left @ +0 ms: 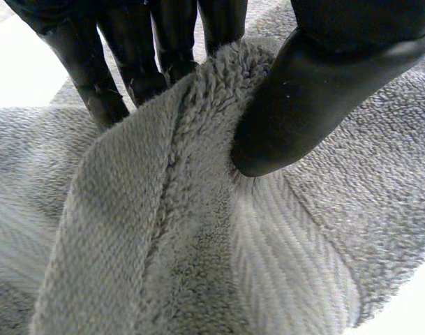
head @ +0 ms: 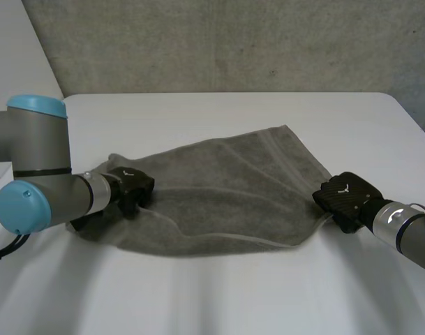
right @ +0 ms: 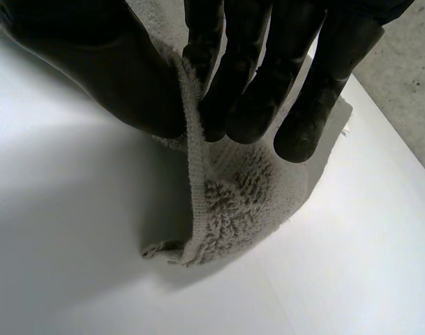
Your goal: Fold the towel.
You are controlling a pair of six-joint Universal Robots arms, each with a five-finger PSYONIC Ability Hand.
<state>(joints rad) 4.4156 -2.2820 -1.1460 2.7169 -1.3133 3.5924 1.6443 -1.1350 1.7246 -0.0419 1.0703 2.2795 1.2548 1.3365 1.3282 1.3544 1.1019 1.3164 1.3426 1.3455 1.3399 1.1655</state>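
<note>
Grey towel (head: 226, 188) is lying rumpled on the white worktop (head: 219, 112); left hand (head: 130, 183) is pinching a raised fold at one end of the towel between thumb and fingers; right hand (head: 345, 195) is pinching the towel's opposite corner likewise.

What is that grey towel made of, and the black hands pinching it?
The towel looks like terry cloth, perhaps cotton: fuzzy looped pile with a flat woven band. The left hand and right hand look like smooth, dull black plastic or rubber, unclear which.
</note>
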